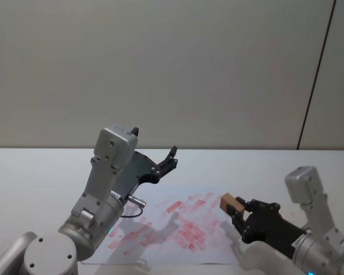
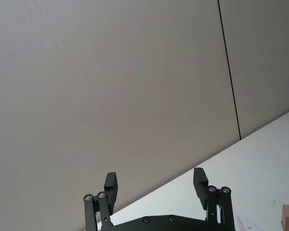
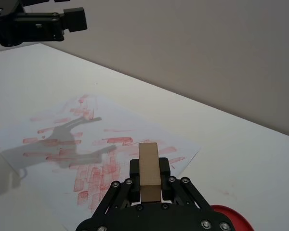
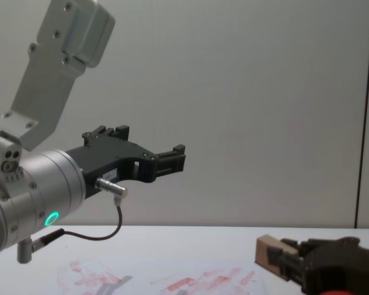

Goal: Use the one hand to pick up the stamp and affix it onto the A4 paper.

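White table [image 1: 46, 166]: stamp [image 3: 149, 166] clamped between right fingers [image 3: 135, 169] near A4 paper [image 3: 86, 144]; left fingers [image 2: 111, 185] spread.

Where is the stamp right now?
In the head view the stamp is on the right, clamped in the right gripper, by the A4 paper's right edge; the left gripper hangs open, raised.

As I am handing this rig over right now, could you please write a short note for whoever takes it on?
Right gripper: shut on the wooden stamp, held off the table near the right edge of the A4 paper; the red ink pad lies close by.
Left gripper: open, empty, raised high over the table.
Done: stamp picked up; the paper carries many red marks.
Left: bring the stamp over the paper and press it down.
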Tool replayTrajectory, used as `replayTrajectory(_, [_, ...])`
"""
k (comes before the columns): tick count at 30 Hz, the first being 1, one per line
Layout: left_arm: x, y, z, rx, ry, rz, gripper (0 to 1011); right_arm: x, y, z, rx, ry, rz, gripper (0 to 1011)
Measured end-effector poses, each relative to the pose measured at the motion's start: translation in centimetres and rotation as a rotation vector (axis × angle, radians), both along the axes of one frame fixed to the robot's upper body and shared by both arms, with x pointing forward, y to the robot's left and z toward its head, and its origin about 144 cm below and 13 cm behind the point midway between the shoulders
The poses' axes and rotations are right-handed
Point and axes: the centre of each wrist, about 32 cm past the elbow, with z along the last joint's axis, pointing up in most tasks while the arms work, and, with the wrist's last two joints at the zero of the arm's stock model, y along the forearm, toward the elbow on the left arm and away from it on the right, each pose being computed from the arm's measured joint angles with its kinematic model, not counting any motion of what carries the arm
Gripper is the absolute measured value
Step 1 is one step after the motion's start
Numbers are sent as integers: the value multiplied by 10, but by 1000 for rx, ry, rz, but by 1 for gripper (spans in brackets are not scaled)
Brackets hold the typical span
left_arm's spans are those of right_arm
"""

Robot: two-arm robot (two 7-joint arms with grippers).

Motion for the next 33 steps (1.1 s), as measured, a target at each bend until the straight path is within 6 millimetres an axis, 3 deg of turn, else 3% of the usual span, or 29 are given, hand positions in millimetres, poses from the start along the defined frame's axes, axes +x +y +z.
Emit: replayTrajectory(33, [0,0,0,0,0,0,1003,-18,16,-27,-69,65,93,216])
